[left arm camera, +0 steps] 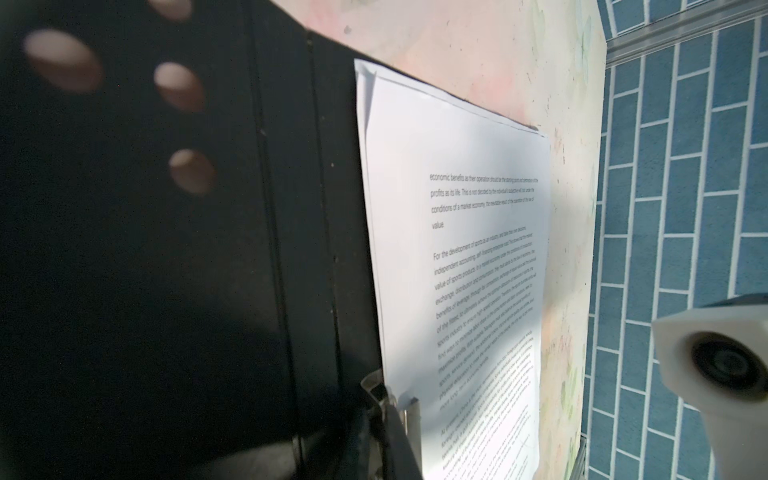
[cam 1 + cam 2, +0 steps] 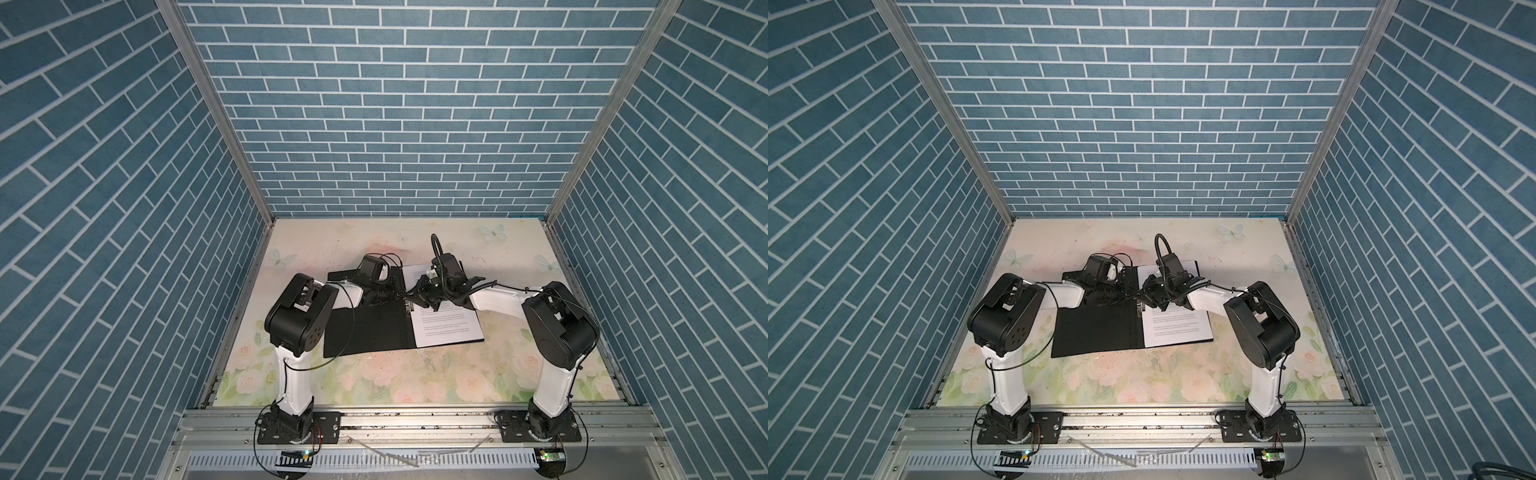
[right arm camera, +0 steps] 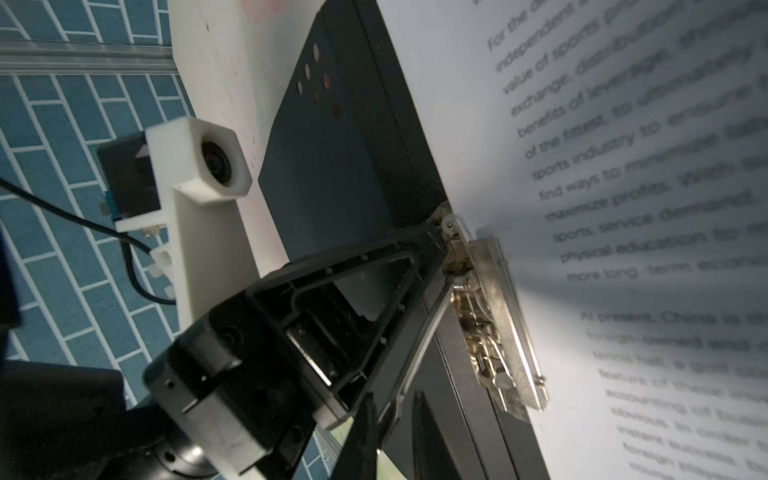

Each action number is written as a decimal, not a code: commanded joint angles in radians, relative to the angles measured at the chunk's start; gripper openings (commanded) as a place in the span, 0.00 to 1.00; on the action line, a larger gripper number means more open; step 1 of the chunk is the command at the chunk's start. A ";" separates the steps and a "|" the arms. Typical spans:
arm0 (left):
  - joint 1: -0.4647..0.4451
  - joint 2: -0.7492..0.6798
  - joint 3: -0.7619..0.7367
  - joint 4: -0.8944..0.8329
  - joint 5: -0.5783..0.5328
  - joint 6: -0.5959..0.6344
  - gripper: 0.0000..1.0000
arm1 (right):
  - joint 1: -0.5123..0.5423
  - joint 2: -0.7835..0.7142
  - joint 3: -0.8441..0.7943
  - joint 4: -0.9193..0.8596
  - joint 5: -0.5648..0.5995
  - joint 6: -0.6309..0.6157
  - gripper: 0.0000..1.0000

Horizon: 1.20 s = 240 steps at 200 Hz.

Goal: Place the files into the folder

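Note:
The folder (image 2: 365, 328) (image 2: 1096, 328) lies open on the table, black inside up. The files (image 2: 449, 324) (image 2: 1177, 324) lie stacked on its right half, with a sheet of printed text (image 1: 457, 249) (image 3: 623, 166) on top. A metal clip (image 3: 498, 324) sits along the spine at the sheets' edge. My left gripper (image 2: 401, 297) (image 3: 442, 226) is shut, its tips against the far end of the clip (image 1: 374, 386). Beside it my right gripper (image 2: 412, 297) (image 3: 392, 419) is partly open around the clip's thin metal lever (image 3: 424, 353), which runs between its two fingers.
Both arms meet over the spine at mid-table. The floral tabletop (image 2: 415, 374) shows in front of the folder and behind it. Blue brick walls (image 2: 665, 291) enclose three sides. A metal rail (image 2: 415, 419) runs along the front edge.

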 commanded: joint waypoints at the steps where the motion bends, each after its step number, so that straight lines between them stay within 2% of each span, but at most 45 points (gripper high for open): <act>1: -0.003 0.039 -0.023 -0.015 -0.025 0.005 0.10 | 0.008 0.013 0.051 0.018 -0.012 0.035 0.18; 71: -0.003 0.044 -0.022 -0.014 -0.026 0.007 0.09 | 0.018 0.021 0.043 0.031 -0.018 0.047 0.17; 185: -0.002 0.042 -0.023 -0.020 -0.038 0.007 0.08 | 0.024 0.023 -0.006 0.057 -0.024 0.065 0.10; 240: -0.003 0.030 -0.047 0.007 -0.049 -0.020 0.08 | 0.038 0.035 -0.053 0.134 -0.025 0.113 0.04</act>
